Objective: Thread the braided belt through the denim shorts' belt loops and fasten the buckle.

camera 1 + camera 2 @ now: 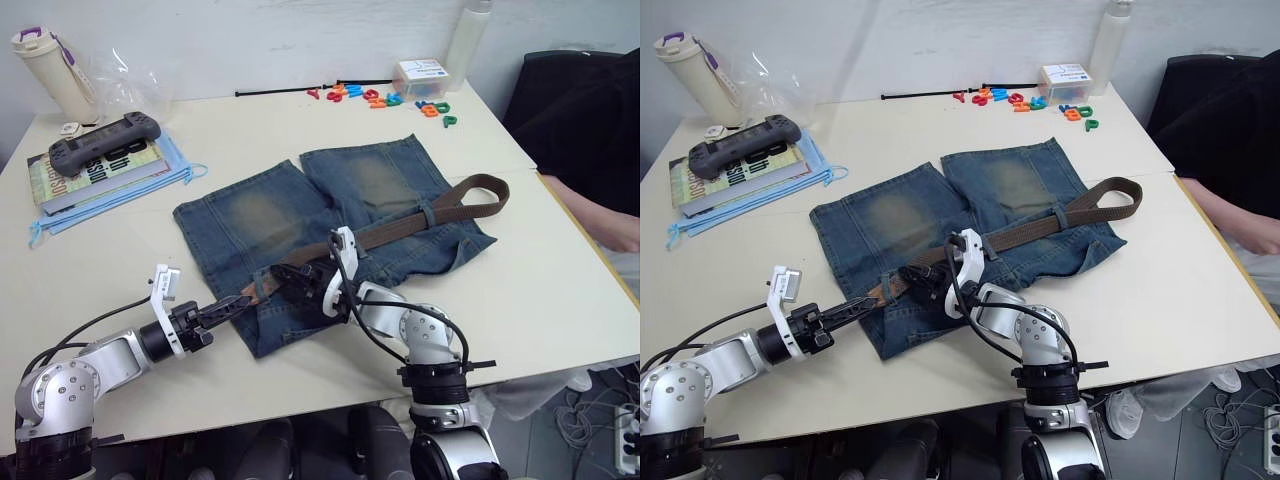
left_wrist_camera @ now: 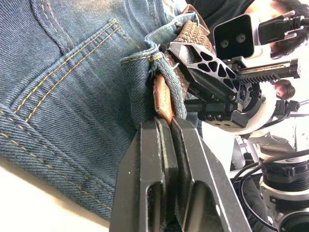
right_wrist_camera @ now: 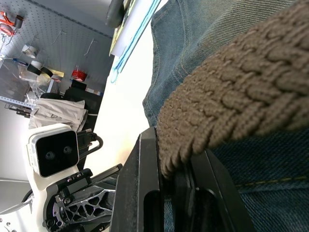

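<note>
The denim shorts [image 1: 300,215] lie flat mid-table, legs pointing away from me. The braided belt [image 1: 400,228] runs along the waistband under a belt loop [image 1: 427,216], and its far right end folds back on itself [image 1: 490,192]. My left gripper [image 1: 243,298] is shut on the belt's tan leather tip [image 2: 162,99], just past a belt loop [image 2: 140,67] at the waistband's left end. Right beside it, my right gripper [image 1: 287,279] is shut on the braided strap [image 3: 231,96]. The buckle is hidden.
Books with a grey game controller [image 1: 105,140] and blue masks sit at the back left, next to a cream bottle [image 1: 50,70]. Plastic letters [image 1: 390,98], a white box [image 1: 420,75] and a black rod [image 1: 290,90] line the far edge. A person [image 1: 590,130] sits at the right.
</note>
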`<action>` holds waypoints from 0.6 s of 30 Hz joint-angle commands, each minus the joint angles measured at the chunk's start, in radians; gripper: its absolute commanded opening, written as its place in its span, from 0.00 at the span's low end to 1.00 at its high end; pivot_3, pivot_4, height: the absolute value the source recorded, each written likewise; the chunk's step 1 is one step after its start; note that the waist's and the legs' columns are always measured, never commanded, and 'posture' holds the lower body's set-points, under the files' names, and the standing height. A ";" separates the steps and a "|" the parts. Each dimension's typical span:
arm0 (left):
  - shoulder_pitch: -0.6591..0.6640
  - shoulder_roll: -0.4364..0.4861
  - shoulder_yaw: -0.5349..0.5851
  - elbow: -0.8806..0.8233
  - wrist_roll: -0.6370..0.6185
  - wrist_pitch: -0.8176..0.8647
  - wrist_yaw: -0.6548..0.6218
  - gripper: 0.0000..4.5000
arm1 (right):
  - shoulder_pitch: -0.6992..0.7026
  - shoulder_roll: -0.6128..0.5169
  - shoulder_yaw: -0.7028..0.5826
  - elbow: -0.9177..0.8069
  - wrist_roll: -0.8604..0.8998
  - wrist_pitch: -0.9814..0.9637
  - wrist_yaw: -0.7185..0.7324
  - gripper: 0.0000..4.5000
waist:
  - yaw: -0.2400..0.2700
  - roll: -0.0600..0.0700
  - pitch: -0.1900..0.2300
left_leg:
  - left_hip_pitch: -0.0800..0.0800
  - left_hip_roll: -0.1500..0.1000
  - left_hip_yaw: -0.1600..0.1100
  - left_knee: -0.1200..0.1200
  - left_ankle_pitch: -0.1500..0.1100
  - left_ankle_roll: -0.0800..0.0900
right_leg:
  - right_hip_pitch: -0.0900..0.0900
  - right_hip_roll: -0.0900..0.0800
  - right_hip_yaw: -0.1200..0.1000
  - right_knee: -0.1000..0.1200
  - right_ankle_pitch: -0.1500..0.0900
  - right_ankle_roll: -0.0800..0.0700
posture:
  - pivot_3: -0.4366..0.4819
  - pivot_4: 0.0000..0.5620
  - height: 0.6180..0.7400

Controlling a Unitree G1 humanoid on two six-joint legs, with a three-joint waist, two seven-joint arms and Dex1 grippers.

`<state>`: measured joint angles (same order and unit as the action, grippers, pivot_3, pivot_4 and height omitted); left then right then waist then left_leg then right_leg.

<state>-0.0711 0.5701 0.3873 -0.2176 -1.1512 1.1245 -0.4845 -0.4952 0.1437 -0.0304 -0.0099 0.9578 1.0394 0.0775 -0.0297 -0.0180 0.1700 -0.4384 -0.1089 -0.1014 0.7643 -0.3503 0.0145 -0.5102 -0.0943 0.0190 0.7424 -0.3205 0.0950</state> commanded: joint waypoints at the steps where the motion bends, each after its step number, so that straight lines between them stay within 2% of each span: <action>1: -0.013 0.001 0.020 -0.018 -0.041 -0.003 -0.010 0.01 | 0.004 0.010 0.013 -0.008 -0.018 0.015 -0.002 0.00 | 0.000 0.000 0.000 | 0.000 0.000 0.000 0.000 0.000 0.000 | 0.000 0.000 0.000 0.000 0.000 0.000 | 0.48 0.27 0.34; 5: -0.017 -0.002 0.017 -0.020 -0.031 -0.009 0.000 0.01 | 0.003 -0.001 0.021 -0.023 -0.035 0.019 -0.005 0.00 | 0.001 0.000 0.000 | 0.000 0.000 0.000 0.000 0.000 0.000 | 0.000 0.000 0.000 0.000 0.000 0.000 | 0.48 0.27 0.34; 7: -0.020 -0.006 0.018 -0.019 -0.038 -0.005 0.007 0.00 | 0.005 -0.003 0.004 -0.046 -0.025 0.026 -0.017 0.20 | 0.002 0.000 0.000 | 0.000 0.000 0.000 0.000 0.000 0.000 | 0.000 0.000 0.000 0.000 0.000 0.000 | 0.48 0.27 0.34; 8: -0.022 -0.008 0.018 -0.019 -0.039 -0.005 0.008 0.00 | 0.008 -0.007 -0.014 -0.069 -0.004 0.039 -0.026 0.25 | 0.002 0.000 0.000 | 0.000 0.000 0.000 0.000 0.000 0.000 | 0.000 0.000 0.000 0.000 0.000 0.000 | 0.48 0.27 0.34; 15: -0.021 -0.013 0.015 -0.014 -0.038 -0.011 0.012 0.00 | 0.058 -0.047 -0.104 -0.252 0.119 0.149 -0.120 0.99 | 0.004 0.000 0.000 | -0.001 0.000 0.000 0.000 0.000 0.000 | 0.000 0.000 0.000 -0.001 0.000 0.000 | 0.48 0.27 0.34; 18: -0.015 -0.014 0.013 -0.010 -0.034 -0.017 0.006 0.00 | 0.108 -0.087 -0.125 -0.339 0.165 0.194 -0.166 0.99 | 0.004 0.000 0.000 | -0.001 0.000 0.000 0.000 0.000 0.000 | 0.000 0.000 0.000 -0.001 0.000 0.000 | 0.48 0.27 0.34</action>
<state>-0.0896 0.5591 0.3860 -0.2181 -1.1710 1.1219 -0.4700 -0.4007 0.0653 -0.1410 -0.2697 1.0700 1.2060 -0.0676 -0.0261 -0.0179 0.1701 -0.4398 -0.1092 -0.1015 0.7642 -0.3506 0.0150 -0.5105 -0.0947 0.0190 0.7413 -0.3204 0.0950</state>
